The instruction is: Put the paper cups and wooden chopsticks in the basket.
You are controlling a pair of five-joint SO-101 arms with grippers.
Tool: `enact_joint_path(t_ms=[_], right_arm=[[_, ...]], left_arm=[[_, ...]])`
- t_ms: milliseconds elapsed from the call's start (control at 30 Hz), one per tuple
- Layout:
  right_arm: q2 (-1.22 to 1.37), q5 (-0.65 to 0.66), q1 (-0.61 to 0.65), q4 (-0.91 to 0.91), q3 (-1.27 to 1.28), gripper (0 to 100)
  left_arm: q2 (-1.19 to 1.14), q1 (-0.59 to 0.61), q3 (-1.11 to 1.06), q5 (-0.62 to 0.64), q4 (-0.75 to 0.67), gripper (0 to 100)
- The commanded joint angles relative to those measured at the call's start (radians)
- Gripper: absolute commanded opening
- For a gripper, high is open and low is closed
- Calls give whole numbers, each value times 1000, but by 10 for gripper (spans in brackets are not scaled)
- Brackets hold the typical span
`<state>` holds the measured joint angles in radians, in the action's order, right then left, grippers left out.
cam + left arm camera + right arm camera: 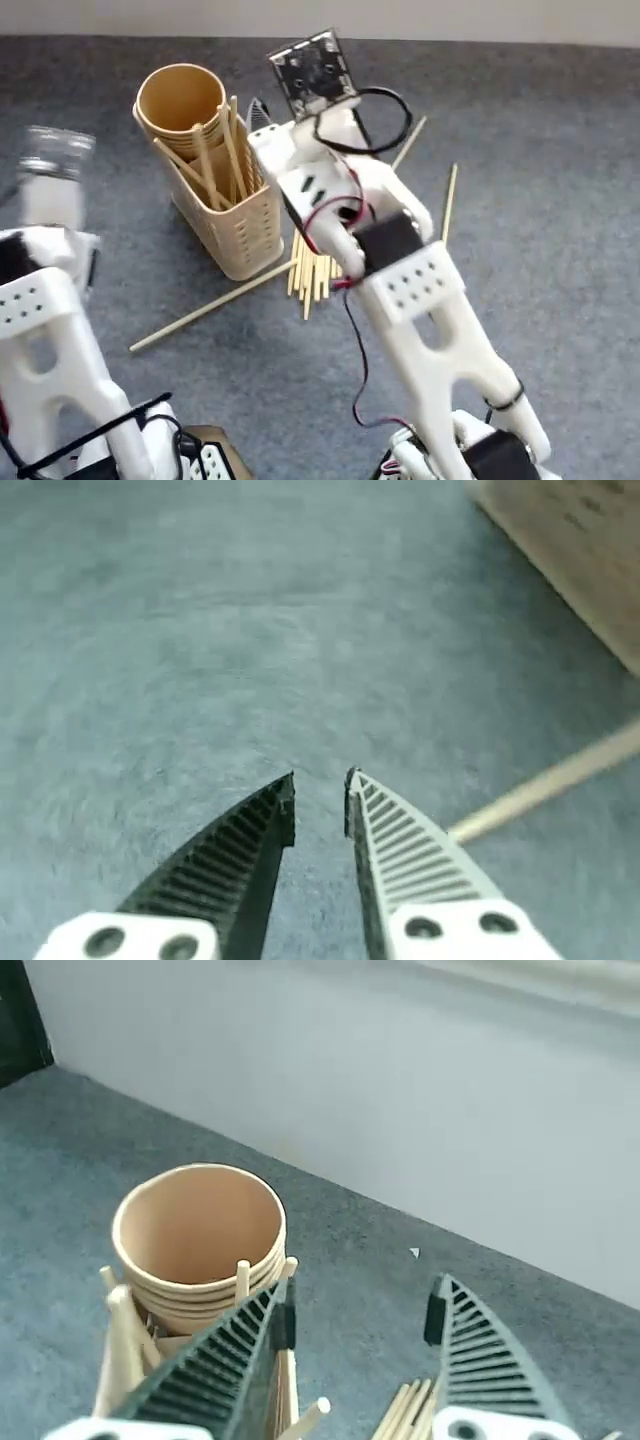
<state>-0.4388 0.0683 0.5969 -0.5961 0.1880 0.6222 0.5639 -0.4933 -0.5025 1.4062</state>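
So far: the stack of tan paper cups [180,98] already stands in one end of the tall cream slotted plastic basket [240,235]. Several thin wooden chopsticks [205,165] lean beside it inside.
Left to do: a loose bundle of pale wooden chopsticks [315,275] lies on the grey felt-like worktop [560,150], just beside the basket's foot. One long chopstick [205,308] slants away from that foot, and two more single sticks [450,205] lie farther off beyond the right arm.
My guess: the cups are done and the chopsticks are roughly half done.
Right arm [400,270]: up over the basket, jaws spread wide and holding nothing.
Left arm [40,300]: off to the side over bare worktop, jaws a small gap apart with nothing between them, and a lone chopstick [550,780] lying near one tip.
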Motion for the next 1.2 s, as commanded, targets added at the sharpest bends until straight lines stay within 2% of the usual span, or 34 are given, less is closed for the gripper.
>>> enact_joint_path(t_ms=[0, 100, 200, 300, 433, 567, 700, 767, 900, 1000, 1167], right_arm=[[-84, 69, 36, -177, -128, 214], [-82, 84, 38, -438, -298, 214], [-48, 121, -4, -696, -458, 214], [35, 167, -77, -920, -607, 214], [162, 238, -186, -1102, -737, 214], [222, 250, -251, -1144, -782, 214], [231, 292, -285, -1144, -780, 214], [245, 318, -317, -1145, -777, 214], [317, 327, -432, -1141, -780, 214], [366, 351, -503, -1141, -779, 213], [423, 356, -634, -1096, -777, 213]], left_arm=[[-2, -177, -25, -270, 166, 120], [-2, -266, -153, -405, 146, 121], [-1, -277, -251, -552, 124, 122], [-1, -275, -308, -615, 124, 123], [-1, -275, -372, -704, 115, 130], [-2, -257, -380, -733, 8, 231], [-30, -246, -400, -862, -109, 360], [-70, -239, -414, -858, -198, 394], [-174, -199, -420, -841, -295, 412], [-255, -203, -418, -941, -308, 391], [-331, -255, -418, -936, -308, 386]])
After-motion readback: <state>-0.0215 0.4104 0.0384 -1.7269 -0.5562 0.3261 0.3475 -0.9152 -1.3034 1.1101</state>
